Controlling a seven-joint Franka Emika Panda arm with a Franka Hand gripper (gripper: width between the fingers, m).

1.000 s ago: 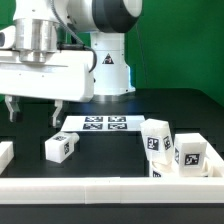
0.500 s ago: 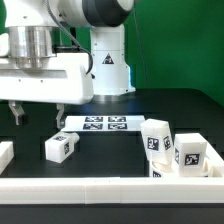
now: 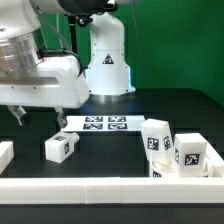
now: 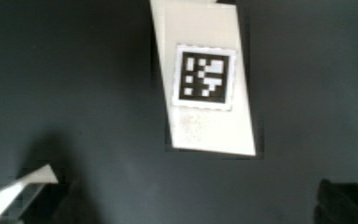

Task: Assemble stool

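While the gripper [image 3: 39, 116] hangs with its fingers [image 3: 60, 116] spread wide and empty, you see a white blocky stool leg [image 3: 61, 147], tagged black-and-white, lying on the table [image 3: 110, 152] just below them. Beyond the fingers lies the marker board [image 3: 103, 123]; two more legs [image 3: 157, 137] stand well aside.

White tagged stool leg [image 3: 60, 147] alone; blocky parts [image 3: 157, 137] clustered well apart.

Stool leg [image 3: 61, 147]: white, with black-and-white square tag (tag pattern blocky, pixel-like). Marker board [image 3: 103, 123]: white, black-and-white tags. Table [image 3: 170, 105]: black. Border rail [image 3: 100, 186]: white. Robot arm [image 3: 40, 75]: white. Backdrop [image 3: 180, 40]: green.
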